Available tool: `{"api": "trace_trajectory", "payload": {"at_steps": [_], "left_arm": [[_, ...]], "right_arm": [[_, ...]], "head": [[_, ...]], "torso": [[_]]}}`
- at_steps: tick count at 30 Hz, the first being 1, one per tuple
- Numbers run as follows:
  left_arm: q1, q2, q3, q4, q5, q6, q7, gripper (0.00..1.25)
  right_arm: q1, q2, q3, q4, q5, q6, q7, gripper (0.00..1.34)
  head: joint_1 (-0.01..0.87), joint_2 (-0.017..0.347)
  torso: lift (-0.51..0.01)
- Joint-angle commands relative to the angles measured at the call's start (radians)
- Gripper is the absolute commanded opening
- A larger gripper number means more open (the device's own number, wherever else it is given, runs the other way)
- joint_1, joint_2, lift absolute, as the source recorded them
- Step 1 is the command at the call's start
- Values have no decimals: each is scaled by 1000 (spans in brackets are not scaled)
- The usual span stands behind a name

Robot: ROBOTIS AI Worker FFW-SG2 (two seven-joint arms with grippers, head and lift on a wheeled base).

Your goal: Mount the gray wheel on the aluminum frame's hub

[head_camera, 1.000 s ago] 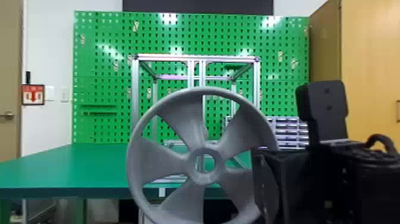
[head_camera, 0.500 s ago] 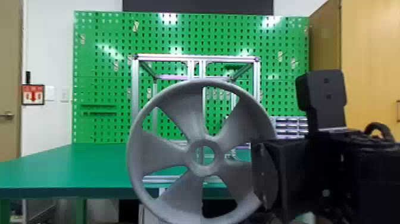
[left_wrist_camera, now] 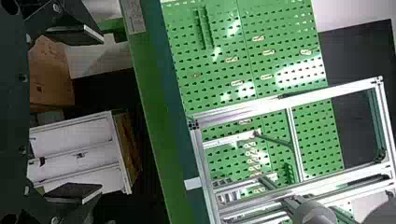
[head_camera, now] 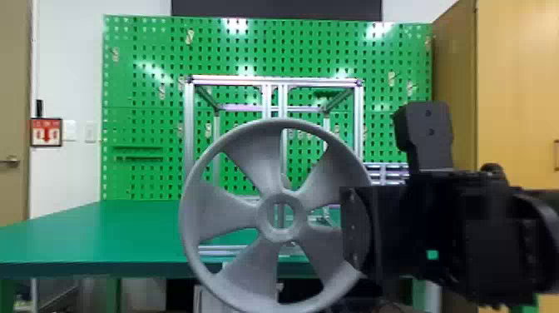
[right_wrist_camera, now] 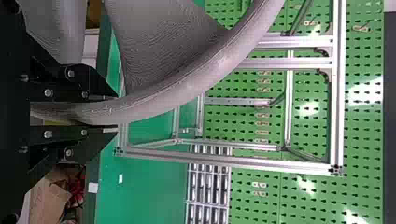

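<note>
With my right pincer [head_camera: 357, 231], I am gripping the rim of the upright gray wheel [head_camera: 222, 210] before the aluminum frame [head_camera: 233, 80]; my left pincer [left_wrist_camera: 102, 114] is standing open.

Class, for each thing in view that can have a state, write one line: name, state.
Gray wheel: upright, gripped by its rim, not yet mounted
Right gripper: closed on the wheel's rim
Left gripper: open, empty
Aluminum frame: standing at the table
White drawers: shut
</note>
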Motion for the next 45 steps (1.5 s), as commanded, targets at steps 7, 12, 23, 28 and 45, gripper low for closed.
{"api": "trace_trajectory", "payload": {"at_steps": [7, 12, 23, 28, 45], "left_arm": [[-7, 10, -20, -1, -3, 3, 3, 1085], [-12, 14, -27, -1, -3, 8, 6, 1085], [-16, 20, -39, -1, -5, 11, 15, 1085], [-18, 20, -45, -1, -5, 11, 18, 1085], [0, 69, -112, -271, 172, 183, 211, 1083]], "right_arm": [[-78, 12, 46, 80, -14, -3, 0, 288], [-102, 20, 49, 106, -35, -4, 1, 288], [-147, 64, 70, 199, -61, -4, 43, 288], [-150, 79, 66, 215, -38, -4, 58, 288], [-148, 79, 63, 215, -12, -4, 61, 288]], "head": [[-5, 6], [-5, 6], [-5, 6], [-5, 6], [-5, 6]], "torso": [[-499], [-499], [-499], [-499], [-499]]}}
